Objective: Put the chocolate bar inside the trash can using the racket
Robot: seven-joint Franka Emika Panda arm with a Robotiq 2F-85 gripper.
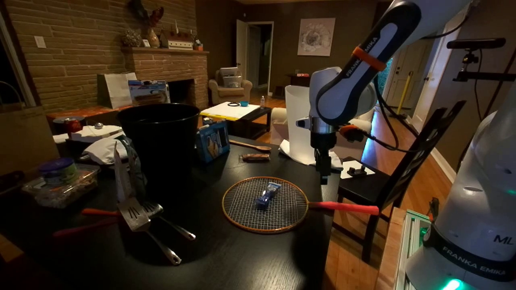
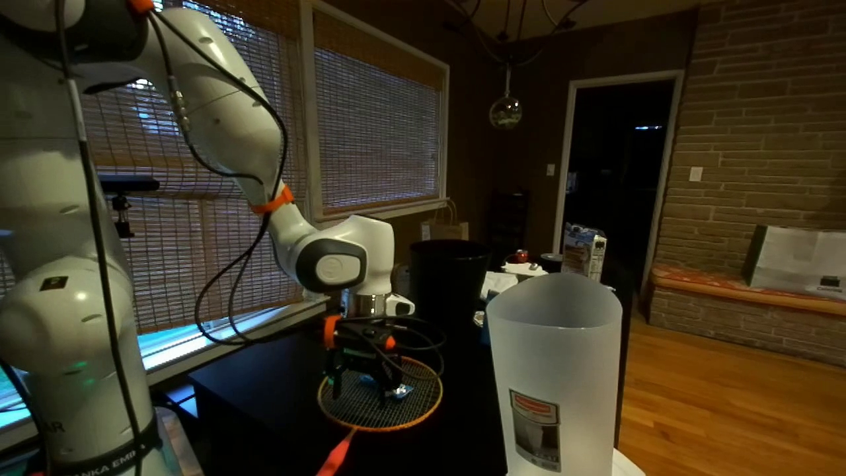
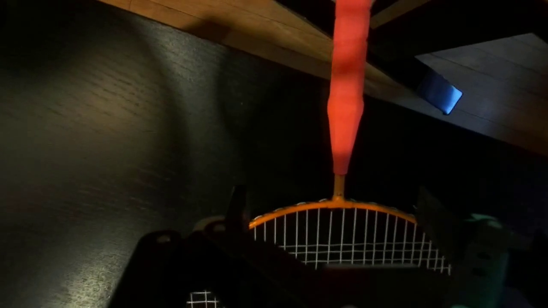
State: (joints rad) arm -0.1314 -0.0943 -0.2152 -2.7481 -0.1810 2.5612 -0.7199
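We find the pincer with its fingers spread wide and nothing between them; in the wrist view they stand well apart near the bottom of the frame. In an exterior view it hangs right of centre, above the table. Beneath lies the racket, its head flat in the middle of the frame, its red-orange handle pointing right, past the table's edge. The chocolate bar rests on the strings, near the middle of the head. The trash can stands upright left of centre, with the blue box just to its right.

We judge the step in hand is taking the handle. We should centre over it, set the fingers square across it, descend straight and squeeze firmly, since the head will likely want to droop and twist. We would then lift slowly and level so the bar doesn't slide, rise above the rim before going left, and tip only over the opening.
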